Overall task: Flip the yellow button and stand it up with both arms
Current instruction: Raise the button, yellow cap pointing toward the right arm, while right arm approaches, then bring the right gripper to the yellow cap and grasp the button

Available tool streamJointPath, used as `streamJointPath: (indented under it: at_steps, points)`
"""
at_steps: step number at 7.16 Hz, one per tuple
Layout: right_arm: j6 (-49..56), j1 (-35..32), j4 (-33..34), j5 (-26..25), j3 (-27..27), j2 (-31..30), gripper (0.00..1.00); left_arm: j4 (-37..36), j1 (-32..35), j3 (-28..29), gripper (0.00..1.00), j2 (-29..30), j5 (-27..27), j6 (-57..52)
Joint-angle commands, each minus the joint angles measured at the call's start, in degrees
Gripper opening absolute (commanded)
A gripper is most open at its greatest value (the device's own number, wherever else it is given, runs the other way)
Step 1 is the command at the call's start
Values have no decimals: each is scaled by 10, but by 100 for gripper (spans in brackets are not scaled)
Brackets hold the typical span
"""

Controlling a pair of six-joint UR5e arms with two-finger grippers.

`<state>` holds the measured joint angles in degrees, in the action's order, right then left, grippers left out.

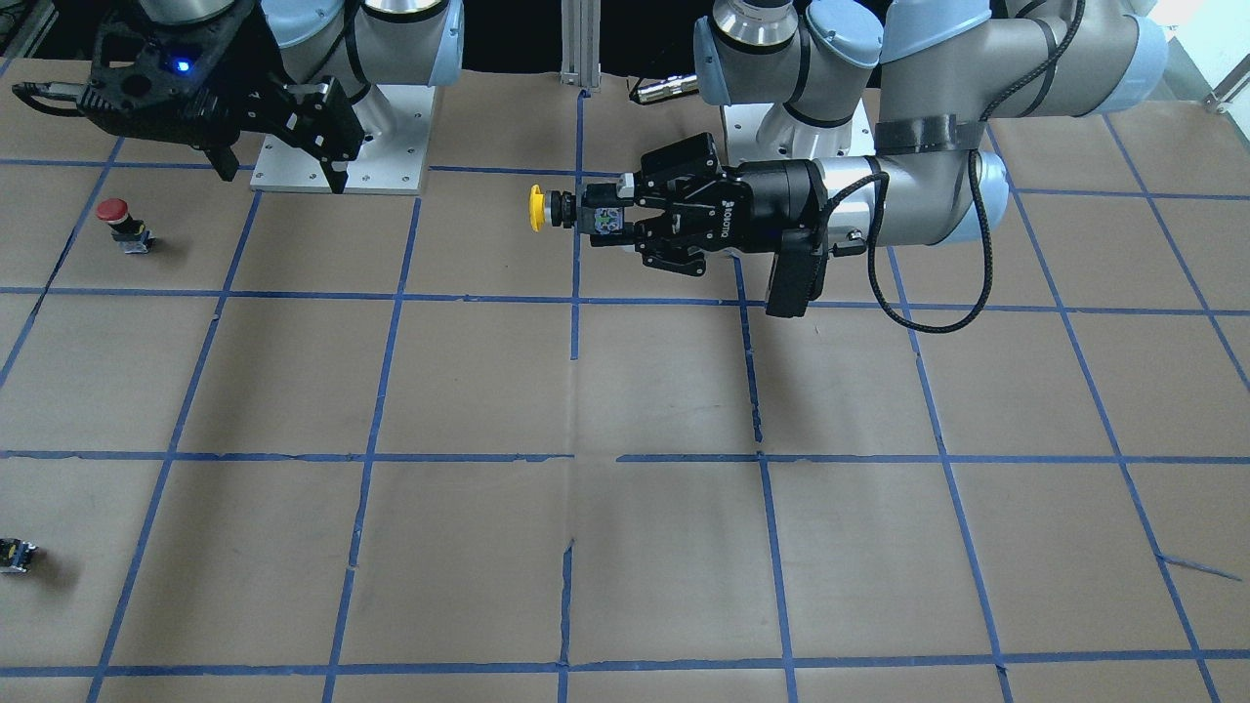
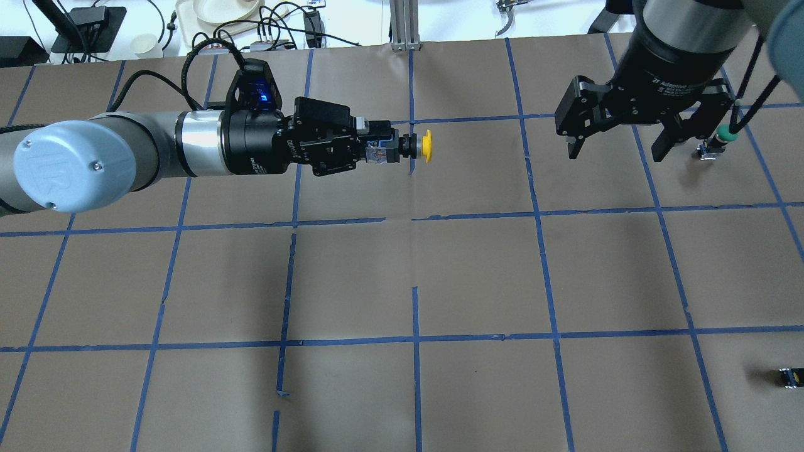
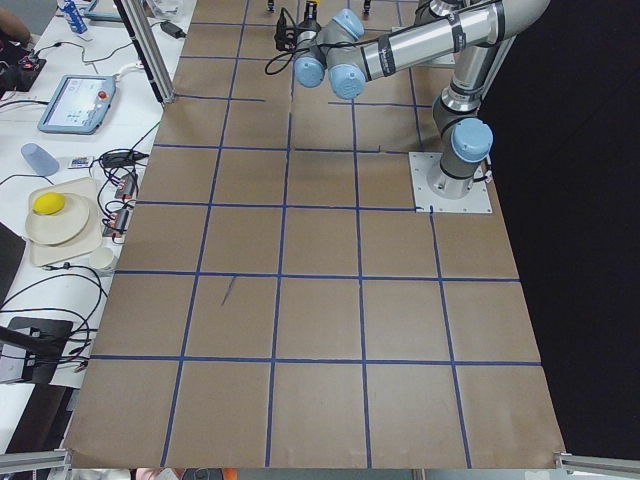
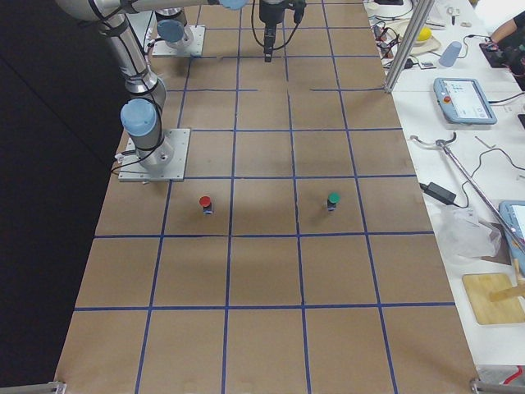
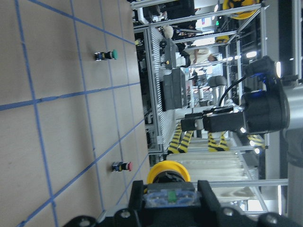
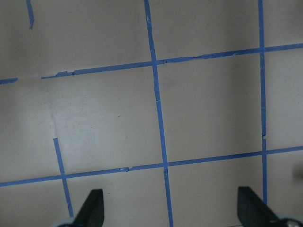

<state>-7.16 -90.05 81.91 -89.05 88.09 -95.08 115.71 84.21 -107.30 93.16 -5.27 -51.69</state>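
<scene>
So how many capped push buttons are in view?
3: the yellow button in the left end effector; a red button and a green button standing on the table. More may be hidden.

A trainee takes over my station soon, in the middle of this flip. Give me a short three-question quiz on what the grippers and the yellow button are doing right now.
1. True or false: the yellow button is standing upright, cap up.
2. Which gripper is shut on it? A. the left gripper B. the right gripper C. both
3. Fill in: the right gripper's jaws are ____.

Key
1. False. It is held sideways by its block, with the cap pointing toward the right gripper.
2. A.
3. Open, with nothing between them.
</scene>
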Motion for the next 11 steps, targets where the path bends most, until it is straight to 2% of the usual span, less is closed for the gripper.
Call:
streamJointPath:
  at_steps: [1,2,3,6,8,11]
  points:
    - [-40,58,-6,150,0,-10,100,1,20,-3,8,-1,58,2]
    - [-64,92,-21,210,1,-12,100,1,32,-1,8,-6,75,4]
    - [-136,103,-27,306,6,-12,100,1,34,1,8,-1,82,5]
    - [-202,102,-55,516,20,-10,100,0,36,6,8,2,85,48]
    - [-244,100,-46,534,34,-7,100,0,37,6,8,1,86,58]
    - [-409,91,-24,529,65,6,99,0,36,5,8,-3,89,58]
